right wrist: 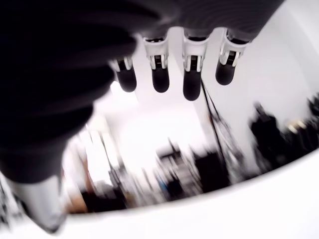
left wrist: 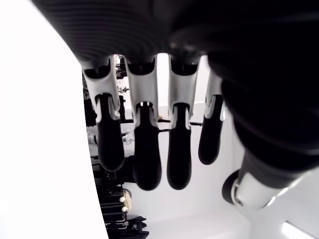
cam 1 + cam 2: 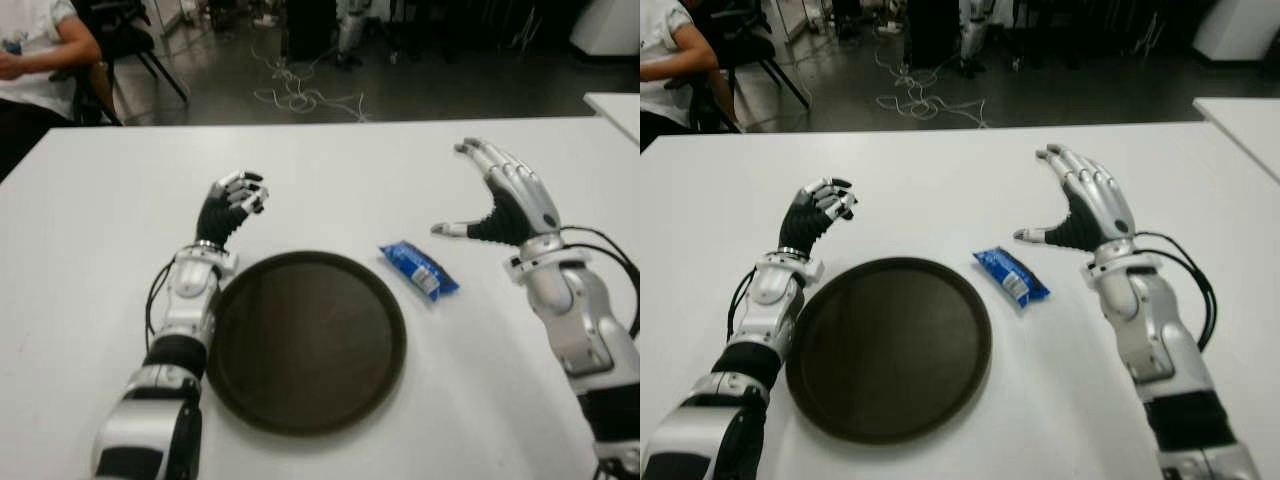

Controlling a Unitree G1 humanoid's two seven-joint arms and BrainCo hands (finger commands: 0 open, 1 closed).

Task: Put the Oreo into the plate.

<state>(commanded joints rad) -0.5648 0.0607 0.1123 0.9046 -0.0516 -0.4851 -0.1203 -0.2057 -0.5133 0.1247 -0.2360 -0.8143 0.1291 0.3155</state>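
Left eye view showing a white tabletop [image 3: 330,190] filling most of the frame. Sitting at lower centre: round dark brown plate [image 3: 305,340], nothing on it. Lying just right of the plate's upper rim, flat on the table: small blue Oreo packet [image 3: 419,270], not touching the plate. Hovering at centre right, beyond the packet: right hand [image 3: 505,195], fingers [image 3: 480,152] spread wide, thumb pointing toward the packet, gripping nothing. Showing at centre left, beside the plate's upper left edge: left hand [image 3: 232,205], fingers curling loosely inward, carrying nothing. Sitting in the upper left corner: person in a white shirt [image 3: 35,50] on a chair.
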